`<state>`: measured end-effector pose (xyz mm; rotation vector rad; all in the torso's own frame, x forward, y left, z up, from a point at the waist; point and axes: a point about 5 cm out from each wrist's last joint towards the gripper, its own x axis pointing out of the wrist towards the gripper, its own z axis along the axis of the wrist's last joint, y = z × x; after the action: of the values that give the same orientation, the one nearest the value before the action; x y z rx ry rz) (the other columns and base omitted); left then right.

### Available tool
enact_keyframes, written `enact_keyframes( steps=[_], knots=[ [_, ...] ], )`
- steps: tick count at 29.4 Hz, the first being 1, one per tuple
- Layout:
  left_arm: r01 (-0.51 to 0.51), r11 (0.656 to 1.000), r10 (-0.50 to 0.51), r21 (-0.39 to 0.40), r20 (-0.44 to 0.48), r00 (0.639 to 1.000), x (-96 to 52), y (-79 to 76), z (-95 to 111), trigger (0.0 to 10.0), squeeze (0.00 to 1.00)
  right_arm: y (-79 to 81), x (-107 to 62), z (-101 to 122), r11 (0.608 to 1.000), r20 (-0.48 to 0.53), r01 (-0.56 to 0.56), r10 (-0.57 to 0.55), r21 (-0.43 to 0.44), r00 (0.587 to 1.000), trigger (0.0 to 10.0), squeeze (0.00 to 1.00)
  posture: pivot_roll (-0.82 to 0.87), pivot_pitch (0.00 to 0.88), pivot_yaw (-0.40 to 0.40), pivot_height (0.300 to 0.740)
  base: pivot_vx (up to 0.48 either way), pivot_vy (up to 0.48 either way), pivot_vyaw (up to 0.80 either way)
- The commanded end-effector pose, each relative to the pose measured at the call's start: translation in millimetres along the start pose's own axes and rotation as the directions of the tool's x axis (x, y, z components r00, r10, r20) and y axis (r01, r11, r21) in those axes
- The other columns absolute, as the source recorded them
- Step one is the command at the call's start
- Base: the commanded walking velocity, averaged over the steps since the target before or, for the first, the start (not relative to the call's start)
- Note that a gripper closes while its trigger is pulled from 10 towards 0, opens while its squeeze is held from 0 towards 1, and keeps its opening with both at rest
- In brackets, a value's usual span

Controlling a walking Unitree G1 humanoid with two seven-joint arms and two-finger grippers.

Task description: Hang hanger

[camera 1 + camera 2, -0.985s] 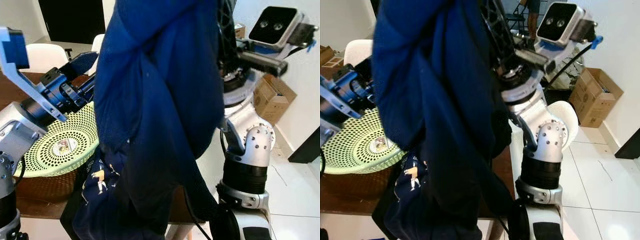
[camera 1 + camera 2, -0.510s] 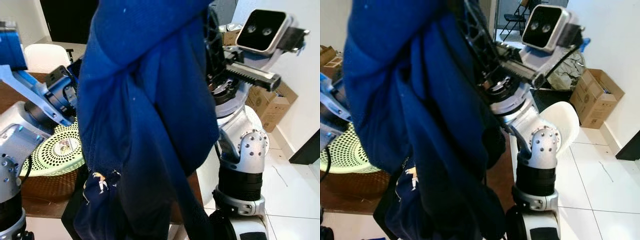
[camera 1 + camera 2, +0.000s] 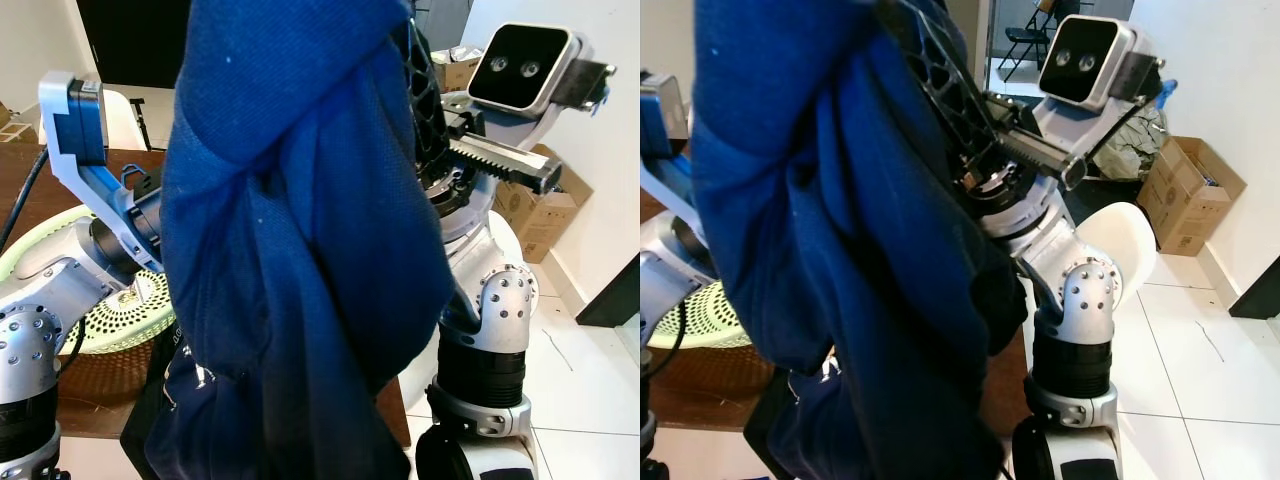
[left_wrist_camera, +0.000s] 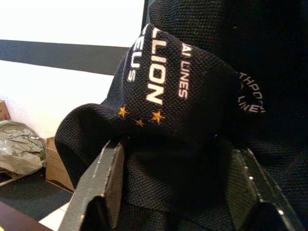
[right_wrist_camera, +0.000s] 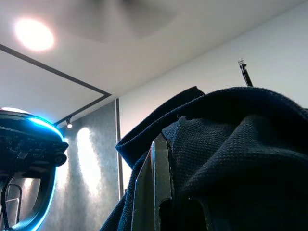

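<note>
A large blue garment [image 3: 300, 200] hangs in front of me, bunched and twisted, its lower end trailing below the table edge. My right gripper [image 5: 173, 192] is raised high on the right, and its black latticed finger [image 3: 425, 110] runs up into the cloth and carries it. A thin metal rod [image 5: 245, 74] sticks up above the fabric; the hanger itself is hidden. My left arm [image 3: 100, 230] reaches in from the left behind the garment. My left gripper [image 4: 180, 192] stands open, with dark printed cloth [image 4: 163, 96] bulging between its fingers [image 4: 103, 187].
A pale green perforated basket [image 3: 130, 310] sits on a brown wooden table [image 3: 60, 410] at the left. A cardboard box [image 3: 545, 215] stands by the white wall at the right. A white chair [image 3: 1120, 240] is behind my right arm, over a white tiled floor [image 3: 1200, 380].
My left arm has shifted and turned a little toward the garment, its wrist camera now standing upright. The garment and right arm have shifted left in view.
</note>
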<state>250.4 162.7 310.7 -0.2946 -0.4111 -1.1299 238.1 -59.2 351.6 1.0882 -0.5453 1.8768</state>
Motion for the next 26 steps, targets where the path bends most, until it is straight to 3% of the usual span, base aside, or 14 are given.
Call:
enact_keyframes(
  steps=[1,19,21,24,25,26],
  knots=[
    [0.011,1.0,-0.011,-0.002,-0.01,1.0,-0.3,0.3,1,0.0,0.0,5.0,4.6,-2,0.999,0.0,-0.038,0.038,0.001,0.999,0.0,0.0,0.14,0.0,-0.049,0.74,0.0,0.0,0.0],
    [-0.043,0.997,0.043,0.059,0.013,0.999,-6.7,8.2,14,0.0,0.0,1.5,2.4,-3,0.999,0.004,0.001,-0.001,-0.033,1.0,0.0,0.0,0.14,0.0,-0.047,0.74,0.0,0.0,0.0],
    [-0.122,0.984,0.116,0.132,0.046,0.992,-11.5,16.1,27,0.0,0.0,-14.1,-3.3,-4,0.982,-0.018,0.147,-0.15,-0.121,0.988,0.0,0.0,0.14,0.0,-0.046,0.74,0.0,0.0,0.0],
    [-0.154,0.975,0.146,0.162,0.061,0.987,-13.7,18.7,34,0.0,0.0,-20.5,-4.8,-3,0.968,-0.029,0.205,-0.211,-0.145,0.977,0.0,0.0,0.14,0.0,-0.046,0.74,0.0,0.0,0.0],
    [-0.233,0.942,0.215,0.241,0.098,0.972,-19.0,23.2,54,0.0,0.0,-39.7,-13.6,-3,0.915,-0.043,0.356,-0.37,-0.188,0.928,10.0,0.0,0.15,0.0,-0.046,0.74,0.0,0.0,0.0],
    [-0.287,0.912,0.259,0.292,0.131,0.957,-22.9,25.2,68,0.0,0.0,-52.5,-21.1,-3,0.863,-0.05,0.454,-0.475,-0.222,0.879,10.0,0.0,0.15,0.0,-0.046,0.74,0.0,0.0,0.0]
  ],
)
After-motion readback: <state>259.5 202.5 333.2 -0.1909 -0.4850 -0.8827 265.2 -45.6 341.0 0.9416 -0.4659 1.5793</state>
